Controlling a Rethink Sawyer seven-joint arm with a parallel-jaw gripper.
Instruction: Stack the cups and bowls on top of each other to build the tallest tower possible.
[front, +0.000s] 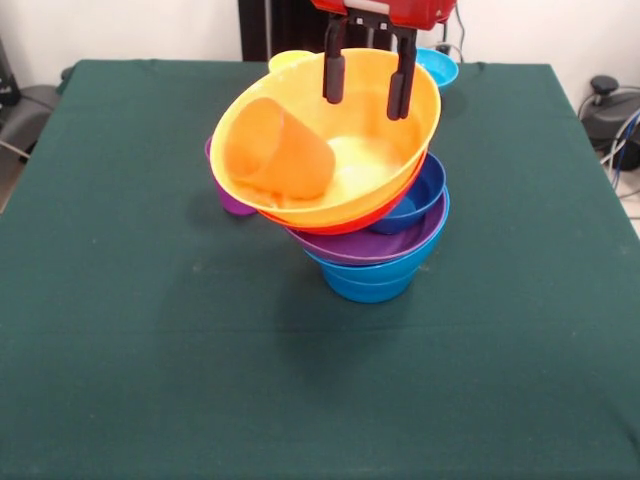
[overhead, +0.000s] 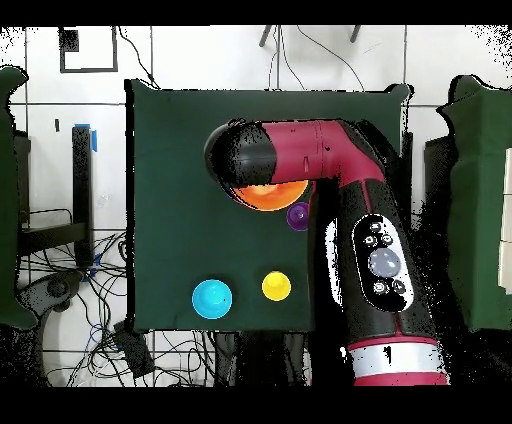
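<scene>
Nearest you, the tower (front: 365, 215) stands mid-table on its blue base bowl (front: 368, 280), with purple, dark blue and orange bowls nested above and skewed sideways, so the large yellow bowl (front: 390, 150) on top tips toward you, likely because the layers sit off-centre. An orange cup (front: 278, 150) lies on its side inside that bowl. Just behind, your gripper (front: 366, 85) hangs over the far rim with fingers spread and empty, while the purple cup (front: 228, 195), yellow cup (overhead: 276, 286) and cyan bowl (front: 438, 66) wait beyond.
</scene>
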